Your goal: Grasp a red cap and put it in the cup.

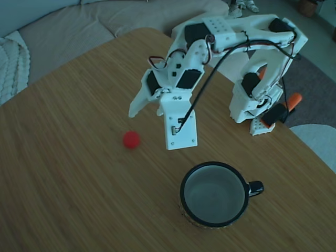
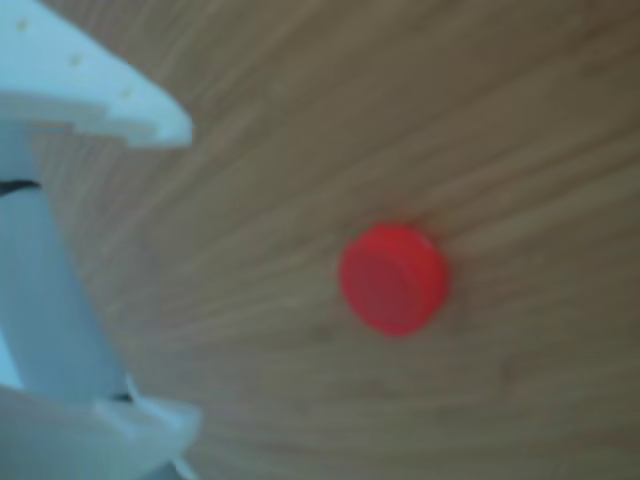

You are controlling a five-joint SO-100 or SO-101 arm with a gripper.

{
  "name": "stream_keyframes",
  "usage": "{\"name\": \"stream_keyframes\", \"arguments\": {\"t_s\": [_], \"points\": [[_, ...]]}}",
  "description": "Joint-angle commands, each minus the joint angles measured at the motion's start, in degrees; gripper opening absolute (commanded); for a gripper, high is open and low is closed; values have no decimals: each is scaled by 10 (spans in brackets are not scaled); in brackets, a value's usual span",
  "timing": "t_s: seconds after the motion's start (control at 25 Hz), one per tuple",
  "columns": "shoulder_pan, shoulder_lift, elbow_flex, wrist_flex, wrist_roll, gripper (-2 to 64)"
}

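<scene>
Near the middle of the wooden table [image 1: 63,173], the red cap [image 1: 131,139] is lying flat on the bare surface, well apart from the cup [image 1: 214,195], which is standing upright and empty toward the table's near edge in the fixed view. Above the table, the white gripper [image 1: 140,107] is hovering just right of the cap, touching nothing. Its fingers [image 2: 130,110] are showing spread apart and released in the blurred other view, with the cap [image 2: 394,278] lying beside them.
</scene>
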Motion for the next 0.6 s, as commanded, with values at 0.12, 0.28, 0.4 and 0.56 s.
{"name": "stream_keyframes", "arguments": {"t_s": [0.12,0.28,0.4,0.56], "points": [[53,-40,-72,6,-15,312],[72,-62,-78,13,-39,313],[68,-76,-95,13,-40,313],[32,-94,-133,25,-39,313]]}}
